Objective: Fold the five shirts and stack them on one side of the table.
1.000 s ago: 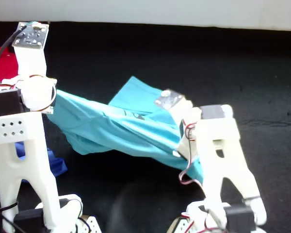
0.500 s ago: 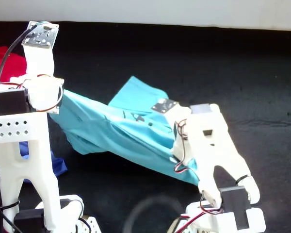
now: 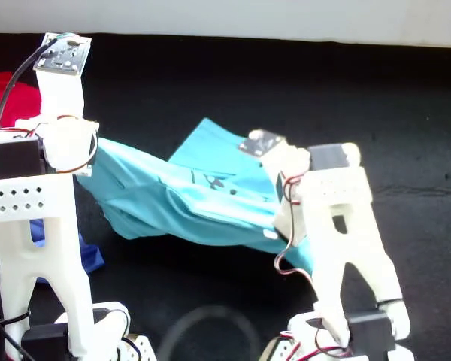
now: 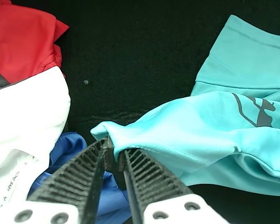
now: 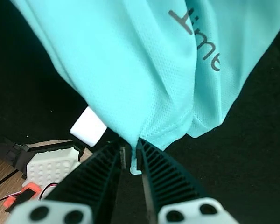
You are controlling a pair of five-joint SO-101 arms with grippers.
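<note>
Teal shirt [image 3: 203, 199] spans both arms.
Left fingers [image 4: 147, 172] pinch one end; right fingers [image 5: 165, 179] pinch the other; long axis runs between them.

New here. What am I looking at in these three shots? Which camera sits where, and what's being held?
Two small white desktop robot arms sit side by side at a black table. The wide picture comes from a fixed camera looking down over them. In it, the left arm stands at the picture's left and the right arm nearer the middle.

The other two pictures come from a camera on each arm's wrist, looking out along its own end effector, the black ribbed pincer.

Both arms hold one teal shirt, stretched between them. The left end effector is shut on one edge of it, and the right end effector on another.

Near the left arm lie a red shirt, a white shirt and a blue shirt, bunched together.
</note>
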